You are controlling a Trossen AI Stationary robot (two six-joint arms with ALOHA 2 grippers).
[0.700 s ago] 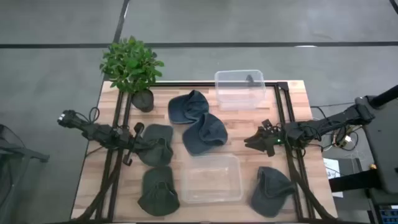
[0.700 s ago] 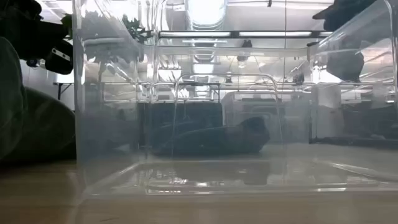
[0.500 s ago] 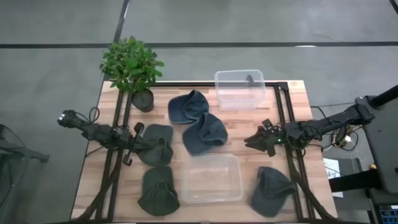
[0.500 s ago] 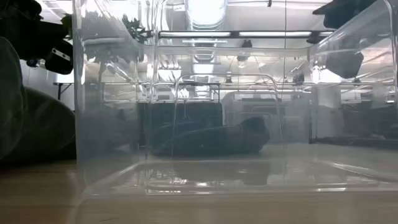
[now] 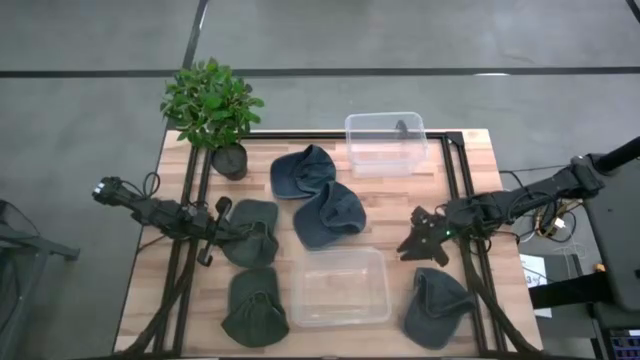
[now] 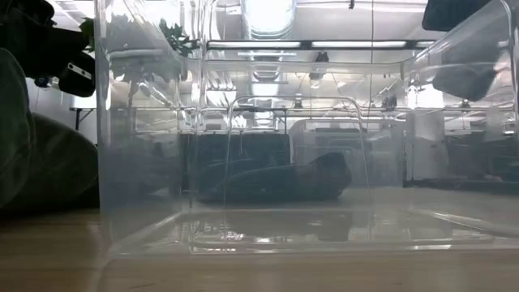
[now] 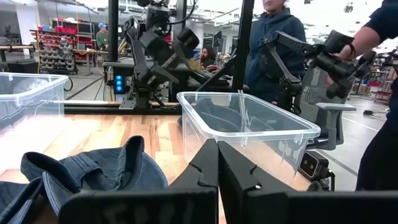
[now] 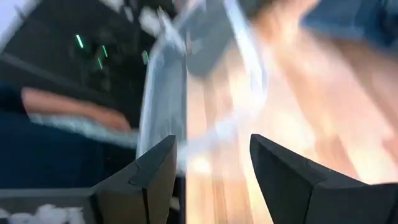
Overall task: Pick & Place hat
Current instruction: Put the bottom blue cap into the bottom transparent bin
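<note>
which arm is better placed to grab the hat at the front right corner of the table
Right, probably. The right gripper hangs open just behind that hat, nothing between them. The left gripper is shut over the hats across the table, with the clear bin in between.

The right claw [image 5: 413, 243] hangs with fingers partly open, while the left claw [image 5: 222, 236] sits pinched together, low.

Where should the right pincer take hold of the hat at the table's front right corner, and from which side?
Probably by the raised fold of the crown on the hat, coming from above. It lies slumped on the table, so a flat edge offers little to pinch. The right pincer, open, hovers just behind it, beside the clear bin.
</note>
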